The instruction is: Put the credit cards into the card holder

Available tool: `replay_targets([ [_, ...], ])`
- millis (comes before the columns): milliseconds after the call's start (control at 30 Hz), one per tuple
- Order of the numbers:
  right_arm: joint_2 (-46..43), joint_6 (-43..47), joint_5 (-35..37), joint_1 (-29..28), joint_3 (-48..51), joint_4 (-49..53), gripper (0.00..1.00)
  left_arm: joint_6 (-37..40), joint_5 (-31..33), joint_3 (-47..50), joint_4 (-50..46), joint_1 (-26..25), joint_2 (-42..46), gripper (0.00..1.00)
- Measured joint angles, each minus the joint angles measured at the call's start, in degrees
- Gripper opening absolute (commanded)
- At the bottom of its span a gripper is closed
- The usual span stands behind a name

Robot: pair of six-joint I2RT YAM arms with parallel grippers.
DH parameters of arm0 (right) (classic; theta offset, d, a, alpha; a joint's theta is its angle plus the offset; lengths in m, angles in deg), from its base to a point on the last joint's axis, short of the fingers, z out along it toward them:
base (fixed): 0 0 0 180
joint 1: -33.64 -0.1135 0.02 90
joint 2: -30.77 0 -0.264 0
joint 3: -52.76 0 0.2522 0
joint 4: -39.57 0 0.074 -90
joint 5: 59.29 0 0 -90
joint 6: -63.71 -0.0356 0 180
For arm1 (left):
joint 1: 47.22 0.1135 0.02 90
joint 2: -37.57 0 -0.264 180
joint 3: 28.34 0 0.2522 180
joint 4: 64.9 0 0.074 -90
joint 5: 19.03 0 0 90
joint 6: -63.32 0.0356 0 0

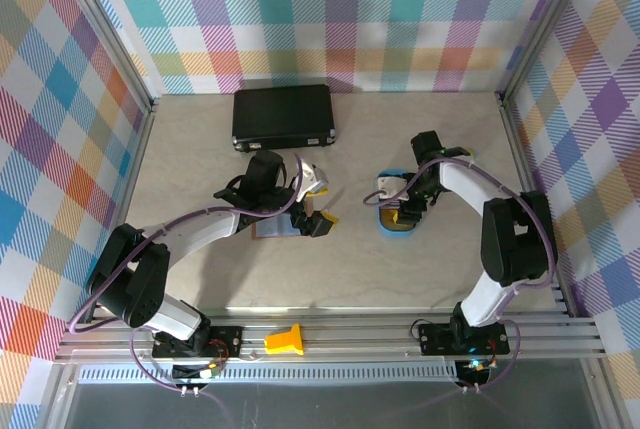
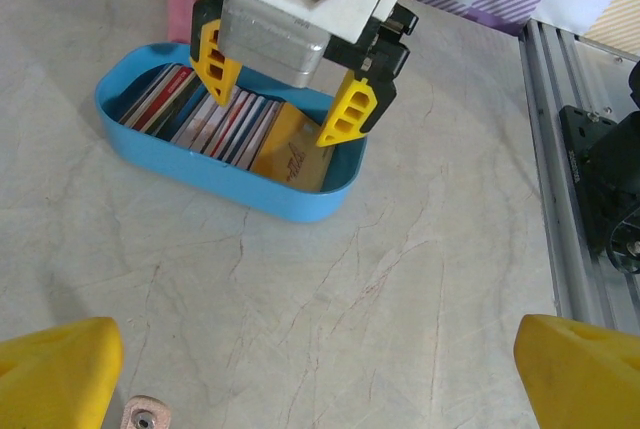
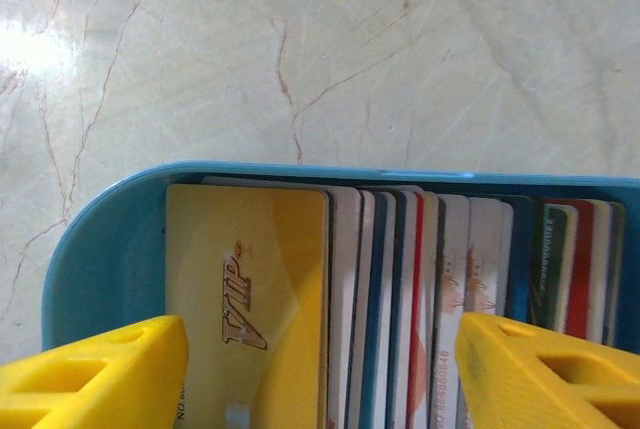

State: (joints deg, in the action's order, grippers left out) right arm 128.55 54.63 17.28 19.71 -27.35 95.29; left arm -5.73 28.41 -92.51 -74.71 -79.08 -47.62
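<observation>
Blue tray [image 2: 220, 179], upper left of left wrist frame, holds the credit cards [image 2: 180, 109]; right pincer [image 2: 282, 117] stands open over them, gripping nothing. Left pincer [image 2: 320, 379]: fully open, empty.

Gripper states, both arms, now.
Left gripper: open, fingers wide apart, holding nothing.
Right gripper: open, fingers over the credit cards in the blue tray, gripping none.

Marbled table [image 1: 400, 279] bears black case [image 1: 284, 117], blue tray [image 1: 397, 233], card holder [image 1: 268, 232].
</observation>
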Motion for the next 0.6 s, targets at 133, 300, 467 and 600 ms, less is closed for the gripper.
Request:
replay_targets([
  [133,2.99,0.15,1.11,-0.44,-1.51,1.07,0.71,0.35,0.2,-0.02,-0.9,0.0,-0.02,1.0],
  [300,5.33,0.2,2.36,-1.16,-1.55,1.14,0.67,0.59,0.24,-0.09,-1.01,0.0,-0.37,1.0],
  [467,5.35,0.59,3.21,-1.55,-1.36,0.07,0.59,0.59,0.57,-0.09,-1.03,0.0,-0.61,1.0],
  [600,5.35,0.59,3.58,-1.55,-1.14,-1.22,0.44,0.59,0.7,-0.09,-1.03,0.0,-0.61,1.0],
])
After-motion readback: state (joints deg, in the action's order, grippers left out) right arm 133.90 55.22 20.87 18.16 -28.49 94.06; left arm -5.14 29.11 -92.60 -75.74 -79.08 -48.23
